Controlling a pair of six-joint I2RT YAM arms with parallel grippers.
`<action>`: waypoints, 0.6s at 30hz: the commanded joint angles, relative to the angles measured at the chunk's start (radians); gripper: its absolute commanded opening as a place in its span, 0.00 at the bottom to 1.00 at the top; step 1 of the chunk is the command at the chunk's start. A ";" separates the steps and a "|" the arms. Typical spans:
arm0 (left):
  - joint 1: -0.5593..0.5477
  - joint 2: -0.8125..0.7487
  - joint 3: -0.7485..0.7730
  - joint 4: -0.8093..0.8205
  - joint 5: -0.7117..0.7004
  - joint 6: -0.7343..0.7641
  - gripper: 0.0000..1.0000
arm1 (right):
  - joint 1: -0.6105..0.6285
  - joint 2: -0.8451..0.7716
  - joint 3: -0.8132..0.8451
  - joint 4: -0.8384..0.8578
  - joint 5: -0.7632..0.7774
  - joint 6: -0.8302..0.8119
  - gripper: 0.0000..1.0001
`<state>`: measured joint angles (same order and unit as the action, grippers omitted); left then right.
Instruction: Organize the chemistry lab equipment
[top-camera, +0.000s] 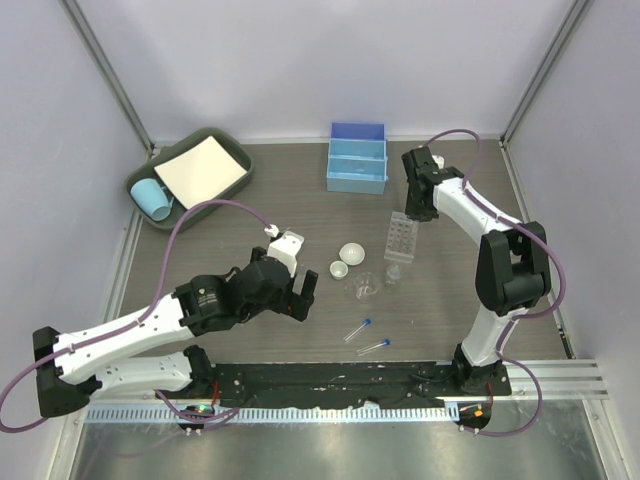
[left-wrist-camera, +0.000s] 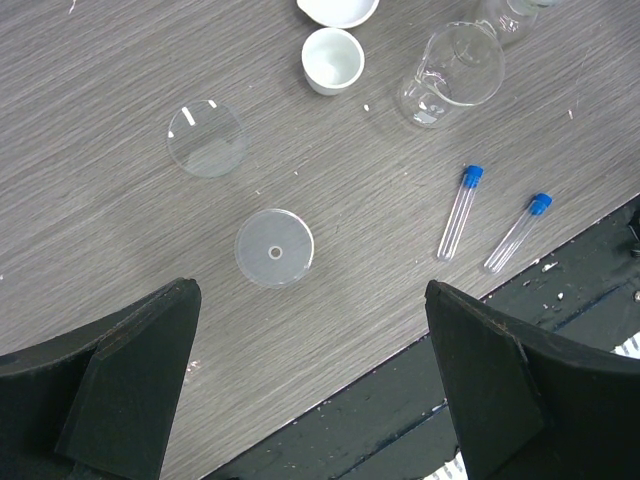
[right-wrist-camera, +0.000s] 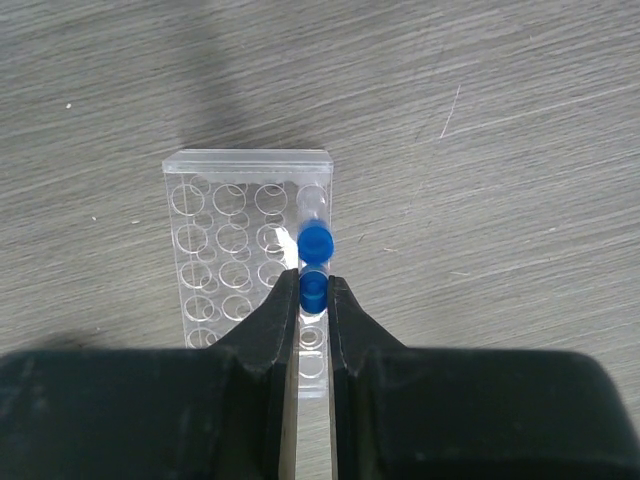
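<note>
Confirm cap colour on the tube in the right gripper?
Blue; the cap shows best in the right wrist view.

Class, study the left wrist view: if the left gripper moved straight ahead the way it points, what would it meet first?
Probably the frosted disc lying flat on the table, roughly centred ahead of the open left gripper. Depth is unclear, so it might touch bare tabletop just short of it.

- Matt grey wood-grain finish on the table.
- Clear glossy plastic for the tube rack.
- Clear smooth wall, blue plastic cap on the blue-capped tube.
- Glossy whitish glaze on the round dish.
- Transparent, shiny beaker.
- Matt black plastic on the left fingers.
</note>
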<state>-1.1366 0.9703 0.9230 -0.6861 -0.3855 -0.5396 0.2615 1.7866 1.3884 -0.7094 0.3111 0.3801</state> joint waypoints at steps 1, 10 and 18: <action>0.000 -0.010 -0.001 0.020 -0.013 0.000 1.00 | 0.002 0.014 -0.005 0.021 -0.007 0.013 0.01; 0.000 0.021 0.013 0.020 -0.009 -0.006 1.00 | 0.004 0.033 -0.005 0.019 -0.007 0.011 0.34; 0.000 0.073 0.053 0.020 0.016 -0.007 1.00 | 0.012 -0.047 -0.011 -0.001 -0.007 0.009 0.57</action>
<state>-1.1366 1.0233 0.9264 -0.6868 -0.3817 -0.5423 0.2623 1.8126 1.3750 -0.7063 0.2996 0.3862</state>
